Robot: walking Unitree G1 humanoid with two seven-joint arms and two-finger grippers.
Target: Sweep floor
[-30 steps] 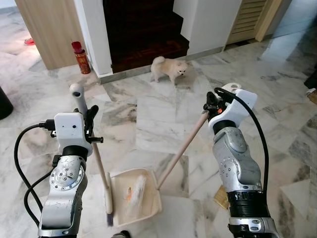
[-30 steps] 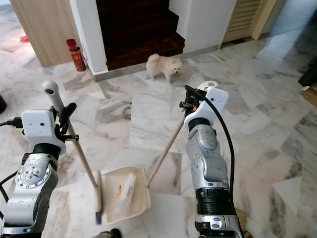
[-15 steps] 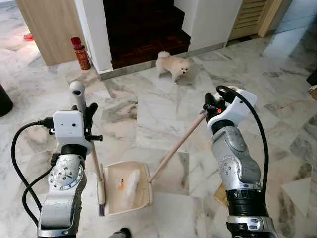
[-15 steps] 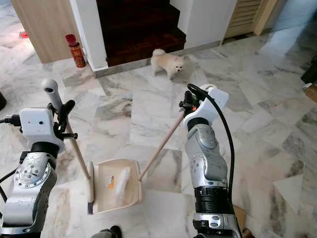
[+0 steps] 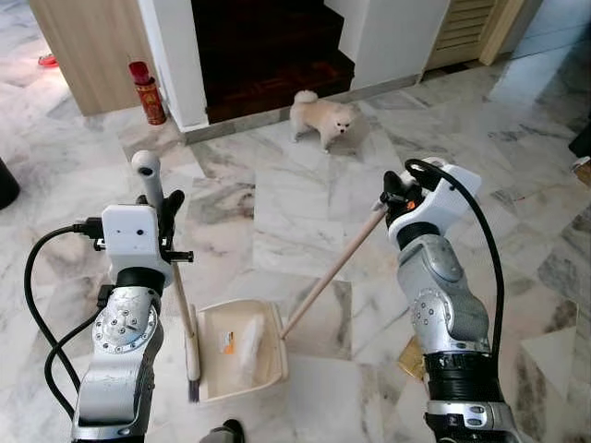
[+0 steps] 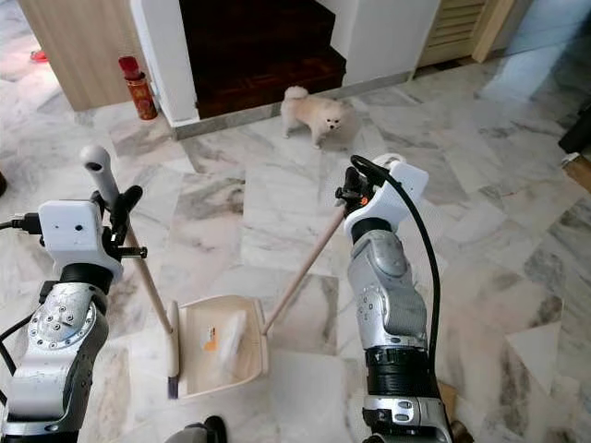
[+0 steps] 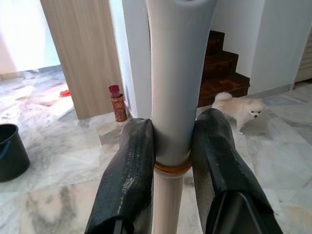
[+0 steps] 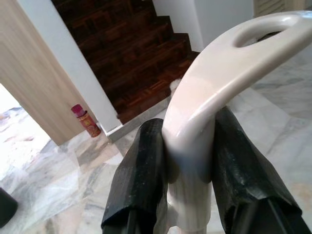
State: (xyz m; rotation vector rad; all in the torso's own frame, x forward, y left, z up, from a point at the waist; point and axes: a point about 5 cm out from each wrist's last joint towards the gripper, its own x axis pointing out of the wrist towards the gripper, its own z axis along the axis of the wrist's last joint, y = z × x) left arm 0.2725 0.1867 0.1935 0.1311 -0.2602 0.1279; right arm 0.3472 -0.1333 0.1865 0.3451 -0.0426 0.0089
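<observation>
- Cream dustpan [image 5: 242, 349] hangs lower centre, debris [image 5: 224, 343] inside; broom head [image 5: 192, 367] touches its left edge.
- L gripper [image 7: 171, 161] clenched on broom handle [image 7: 176, 78]; R gripper [image 8: 187, 168] clenched on pan handle [image 8: 214, 83].
- Keep pan up off floor [image 5: 295, 212]; carry it on with debris inside.

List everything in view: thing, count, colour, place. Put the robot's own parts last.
Broom: one, wooden stick, grey grip, beside the dustpan.
Dustpan: one, cream, held above the marble floor, litter inside.
Dog: one, cream, near the stairs.
Canister: one, red, by the wooden panel.
Bucket: one, black, far left.
Left hand: black fingers shut on the broom grip.
Right hand: black fingers shut on the dustpan handle.
</observation>
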